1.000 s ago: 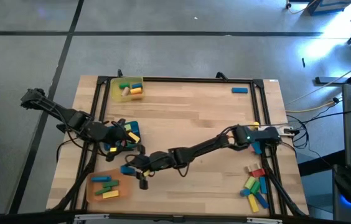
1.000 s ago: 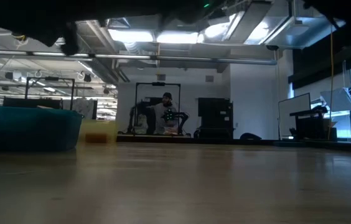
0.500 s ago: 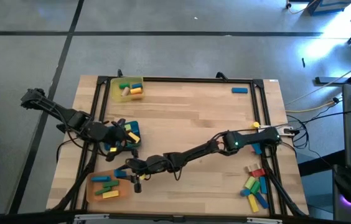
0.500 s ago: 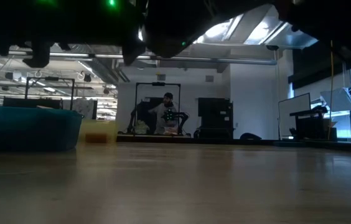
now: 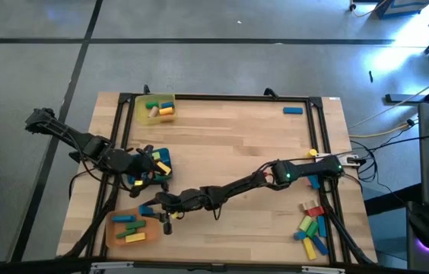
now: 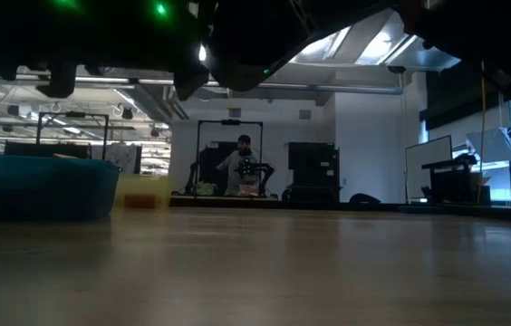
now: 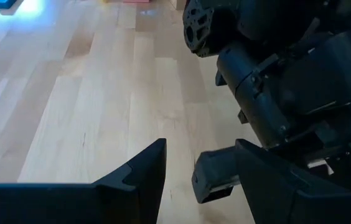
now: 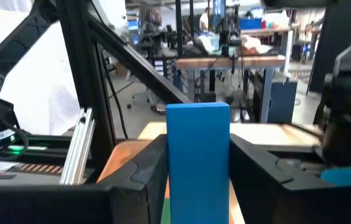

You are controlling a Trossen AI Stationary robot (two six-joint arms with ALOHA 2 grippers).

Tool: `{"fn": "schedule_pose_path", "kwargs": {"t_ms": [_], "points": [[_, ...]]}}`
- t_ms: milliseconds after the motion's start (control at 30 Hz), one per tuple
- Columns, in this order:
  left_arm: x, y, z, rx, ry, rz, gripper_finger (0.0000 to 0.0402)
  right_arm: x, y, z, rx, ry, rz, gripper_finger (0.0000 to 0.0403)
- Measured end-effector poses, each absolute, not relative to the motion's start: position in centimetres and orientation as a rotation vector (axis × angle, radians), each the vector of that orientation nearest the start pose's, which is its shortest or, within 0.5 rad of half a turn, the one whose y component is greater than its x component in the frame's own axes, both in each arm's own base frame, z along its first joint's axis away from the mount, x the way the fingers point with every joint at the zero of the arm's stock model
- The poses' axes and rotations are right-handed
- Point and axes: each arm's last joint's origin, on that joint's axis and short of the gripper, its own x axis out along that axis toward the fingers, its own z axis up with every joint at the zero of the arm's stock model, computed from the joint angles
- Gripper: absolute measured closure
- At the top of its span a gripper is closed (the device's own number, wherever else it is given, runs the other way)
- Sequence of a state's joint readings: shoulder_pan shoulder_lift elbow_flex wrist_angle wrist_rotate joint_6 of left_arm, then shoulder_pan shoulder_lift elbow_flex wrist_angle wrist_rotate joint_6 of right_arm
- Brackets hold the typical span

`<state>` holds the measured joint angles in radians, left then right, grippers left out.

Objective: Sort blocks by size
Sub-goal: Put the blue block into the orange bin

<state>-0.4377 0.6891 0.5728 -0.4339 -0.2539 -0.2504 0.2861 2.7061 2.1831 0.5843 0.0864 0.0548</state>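
Observation:
My right gripper [image 5: 154, 208] reaches across the table to the near left and is shut on a blue block [image 8: 197, 155], just right of the orange tray [image 5: 115, 236]. That tray holds green, blue and yellow blocks. My left gripper [image 5: 150, 163] hovers over the blue tray [image 5: 163, 154], open and empty [image 7: 185, 171]. The yellow tray [image 5: 156, 99] at the far left holds a few blocks. A pile of loose blocks [image 5: 312, 227] lies on the table at the near right. One blue block [image 5: 293, 110] lies at the far right. My right gripper pinches the blue block by its two long sides [image 8: 170, 168] between its two fingers. The block stands upright across the fingers and sticks up above them. The fingers come roughly level from the table's right side. The block is lifted clear of the table.
The black frame rails [image 5: 119, 144] run along the table's edges. The right arm's long forearm [image 5: 233, 186] spans the middle of the table. In the low view the blue tray [image 6: 38, 186] and yellow tray [image 6: 142, 192] stand at the left. A person [image 6: 237, 158] sits in the room behind.
My right gripper has gone toward the table's left edge with the blue block, nearer to the orange tray, and stays shut on it.

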Motion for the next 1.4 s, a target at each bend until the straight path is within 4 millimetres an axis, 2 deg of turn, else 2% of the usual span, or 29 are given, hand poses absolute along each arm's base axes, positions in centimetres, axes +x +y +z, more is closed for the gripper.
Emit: {"fn": "schedule_pose_path", "kwargs": {"t_ms": [467,767,900,1133,1267,1400], "points": [[13.7,-5.6,25.3,-0.041,0.533,-0.117,0.0226,57.5,16.6,13.3,0.042,0.012,0.191,0.0253],[13.7,-5.6,25.3,-0.043,0.533,-0.116,0.0226,57.5,16.6,13.1,0.038,0.030,0.189,0.0249],[13.7,-5.6,25.3,-0.043,0.533,-0.116,0.0226,57.5,16.6,13.1,0.037,0.033,0.189,0.0233],[13.7,-5.6,25.3,-0.043,0.534,-0.116,0.0226,57.5,16.7,13.1,0.036,0.039,0.191,0.0180],[13.7,-5.6,25.2,-0.043,0.535,-0.116,0.0226,57.4,16.7,13.9,0.019,0.098,0.190,0.0160],[13.7,-5.6,25.2,-0.043,0.535,-0.116,0.0226,56.7,16.5,17.0,-0.023,0.191,0.191,0.0154]]}}
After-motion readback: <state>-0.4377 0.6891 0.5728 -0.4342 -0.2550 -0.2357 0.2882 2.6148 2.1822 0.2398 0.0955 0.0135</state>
